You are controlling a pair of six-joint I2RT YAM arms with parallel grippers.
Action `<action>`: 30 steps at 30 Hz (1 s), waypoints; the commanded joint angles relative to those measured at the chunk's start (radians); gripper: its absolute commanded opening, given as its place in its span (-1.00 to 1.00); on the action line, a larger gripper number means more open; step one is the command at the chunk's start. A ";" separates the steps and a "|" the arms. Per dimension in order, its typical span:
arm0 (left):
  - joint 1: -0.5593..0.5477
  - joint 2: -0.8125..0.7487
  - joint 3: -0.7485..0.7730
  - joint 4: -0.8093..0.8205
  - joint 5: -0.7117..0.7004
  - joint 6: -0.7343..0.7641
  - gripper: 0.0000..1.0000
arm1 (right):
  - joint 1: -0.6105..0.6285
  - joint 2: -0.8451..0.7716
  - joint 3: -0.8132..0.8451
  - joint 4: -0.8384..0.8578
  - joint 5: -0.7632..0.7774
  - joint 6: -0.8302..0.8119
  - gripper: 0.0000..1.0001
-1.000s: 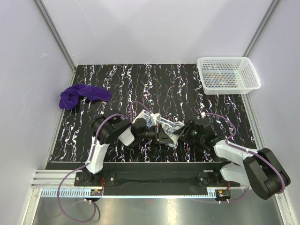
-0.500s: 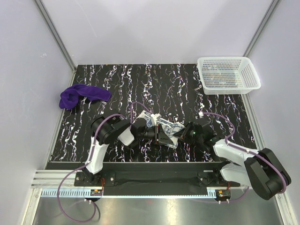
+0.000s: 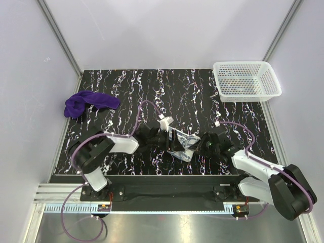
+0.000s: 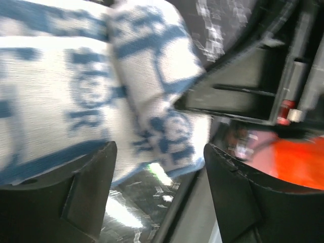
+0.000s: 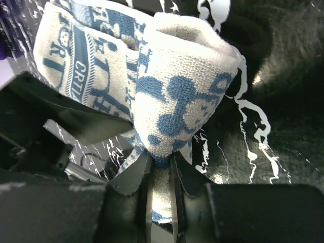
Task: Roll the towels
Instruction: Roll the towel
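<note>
The white towel with blue print [image 3: 184, 141] lies bunched on the black marbled table between my two grippers. My right gripper [image 5: 161, 174] is shut on a fold of it, and the towel [image 5: 167, 86] curls into a loop just ahead of the fingers. My left gripper [image 4: 159, 187] is open, its jaws wide apart, with the towel [image 4: 76, 91] just in front of them and not clamped. In the top view the left gripper [image 3: 171, 143] and the right gripper [image 3: 199, 145] face each other across the towel. The purple towel [image 3: 87, 103] lies crumpled at the far left.
A white mesh basket [image 3: 246, 91] stands at the back right corner. Grey walls close in the table on the left, back and right. Both arm bases sit on the black rail at the near edge.
My left arm has swung its elbow out to the left and lower, while its gripper stays by the patterned towel. The right arm has hardly moved.
</note>
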 commanded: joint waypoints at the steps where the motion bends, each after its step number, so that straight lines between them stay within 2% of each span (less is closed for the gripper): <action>1: -0.033 -0.127 0.068 -0.289 -0.237 0.216 0.50 | 0.014 0.019 0.064 -0.079 0.031 -0.022 -0.80; 2: -0.082 -0.151 0.081 -0.339 -0.374 0.249 0.50 | 0.014 0.033 0.084 -0.095 0.037 -0.025 -0.80; 6: -0.249 -0.237 0.131 -0.479 -0.707 0.381 0.50 | 0.015 0.056 0.145 -0.206 0.062 -0.025 -0.82; 8: -0.337 -0.254 0.141 -0.485 -0.833 0.431 0.50 | 0.015 0.071 0.182 -0.243 0.072 -0.031 -0.84; 12: -0.460 -0.243 0.158 -0.468 -0.992 0.496 0.50 | 0.018 0.094 0.222 -0.306 0.083 -0.043 -0.85; 14: -0.522 -0.225 0.175 -0.453 -1.033 0.528 0.52 | 0.020 0.105 0.230 -0.316 0.083 -0.045 -0.87; 17: -0.560 -0.160 0.218 -0.442 -1.079 0.546 0.55 | 0.021 0.113 0.234 -0.317 0.074 -0.044 -0.89; 24: -0.604 -0.057 0.270 -0.402 -1.096 0.563 0.62 | 0.024 0.113 0.234 -0.322 0.057 -0.044 -0.90; 30: -0.606 0.027 0.325 -0.439 -1.086 0.551 0.63 | 0.024 0.105 0.241 -0.334 0.053 -0.045 -0.91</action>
